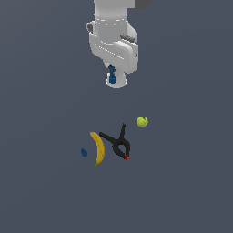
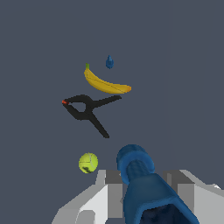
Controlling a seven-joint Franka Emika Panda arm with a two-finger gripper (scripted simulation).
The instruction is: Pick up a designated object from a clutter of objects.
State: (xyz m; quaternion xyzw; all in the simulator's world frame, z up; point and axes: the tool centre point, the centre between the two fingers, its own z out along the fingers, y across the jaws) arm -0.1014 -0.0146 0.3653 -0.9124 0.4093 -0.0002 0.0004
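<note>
My gripper (image 1: 112, 77) is shut on the designated object (image 1: 111, 74), a small dark-blue knobby piece with a lighter end, and holds it well above the floor. In the wrist view the piece (image 2: 139, 183) fills the space between my grey fingers (image 2: 101, 194). The rest of the clutter lies below on the floor: a yellow banana (image 1: 98, 148), a black spring clamp (image 1: 118, 143) with a red tip, a yellow-green ball (image 1: 142, 121) and a rounder blue blob (image 1: 84, 152).
In the wrist view the ball (image 2: 88, 162) is nearest my fingers, then the clamp (image 2: 87, 109), the banana (image 2: 106, 84) and the blue blob (image 2: 109, 62). The floor is plain dark grey.
</note>
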